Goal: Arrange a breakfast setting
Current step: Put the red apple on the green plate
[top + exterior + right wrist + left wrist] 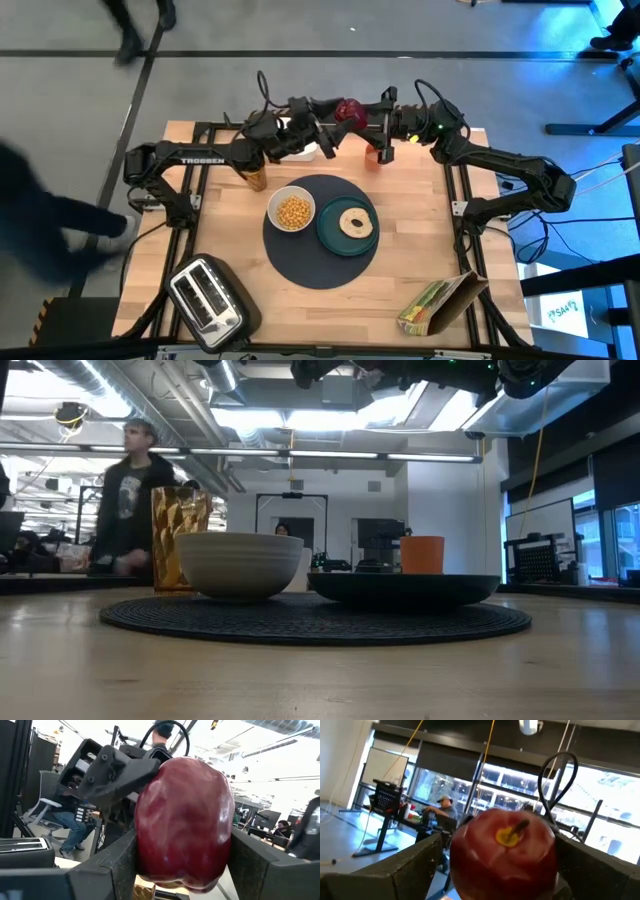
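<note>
I see the glossy, deep red apple (184,822), its yellowish stem dimple showing, clamped in my right tool (352,112); my left tool (322,120) stands spread around it.

The apple (184,822) is large in both wrist views, its lower end cut off by the picture edge in the left one and the space behind it hidden. From table height the plate's (403,588) rim hides the bagel (seen only from above), and the bowl's (240,565) wall hides the cereal. A person (125,500) behind the bowl is blurred.
</note>
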{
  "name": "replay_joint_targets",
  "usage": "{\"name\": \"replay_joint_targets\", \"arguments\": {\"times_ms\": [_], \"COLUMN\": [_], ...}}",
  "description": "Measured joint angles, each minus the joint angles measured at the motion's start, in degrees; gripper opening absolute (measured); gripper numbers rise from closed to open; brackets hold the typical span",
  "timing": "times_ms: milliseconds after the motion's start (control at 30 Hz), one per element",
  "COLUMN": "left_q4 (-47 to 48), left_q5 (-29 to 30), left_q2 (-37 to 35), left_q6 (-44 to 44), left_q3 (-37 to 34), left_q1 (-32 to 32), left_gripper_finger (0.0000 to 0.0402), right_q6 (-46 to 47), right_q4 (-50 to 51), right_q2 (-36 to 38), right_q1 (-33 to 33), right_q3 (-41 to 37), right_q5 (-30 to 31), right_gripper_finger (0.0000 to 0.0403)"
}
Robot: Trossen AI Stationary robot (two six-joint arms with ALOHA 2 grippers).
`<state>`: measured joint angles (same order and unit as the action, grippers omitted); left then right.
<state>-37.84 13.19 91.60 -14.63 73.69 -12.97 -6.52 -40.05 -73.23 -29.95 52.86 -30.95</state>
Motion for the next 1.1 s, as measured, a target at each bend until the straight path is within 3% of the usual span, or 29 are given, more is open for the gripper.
{"name": "replay_joint_targets", "arguments": {"times_ms": [200,467,667,900,1033,1100], "left_q4": [1.8,2.0,3.6,18.5,30.6,34.6], "left_q5": [-0.7,-0.8,0.3,4.9,5.6,3.0], "left_q2": [0.0,0.0,-0.7,-5.1,-5.7,-5.6], "left_q6": [0.0,0.2,4.4,12.8,17.1,18.2], "left_q3": [0.0,0.0,0.1,1.2,2.9,3.1], "left_q1": [0.0,0.0,-0.1,0.0,0.7,0.8], "left_gripper_finger": [0.0326,0.0293,0.0282,0.0280,0.0280,0.0279], "right_q6": [0.0,0.5,5.7,16.9,11.8,8.7], "right_q4": [0.1,0.1,1.9,24.9,36.0,37.4], "right_q2": [0.0,0.0,0.1,4.7,7.3,7.6], "right_q1": [0.0,0.0,0.0,-0.1,-0.1,-0.1], "right_q3": [0.0,0.0,0.0,2.8,6.4,8.7], "right_q5": [0.6,1.4,5.1,14.0,16.4,15.4], "right_gripper_finger": [0.0235,0.0239,0.0290,0.0332,0.0309,0.0285]}}
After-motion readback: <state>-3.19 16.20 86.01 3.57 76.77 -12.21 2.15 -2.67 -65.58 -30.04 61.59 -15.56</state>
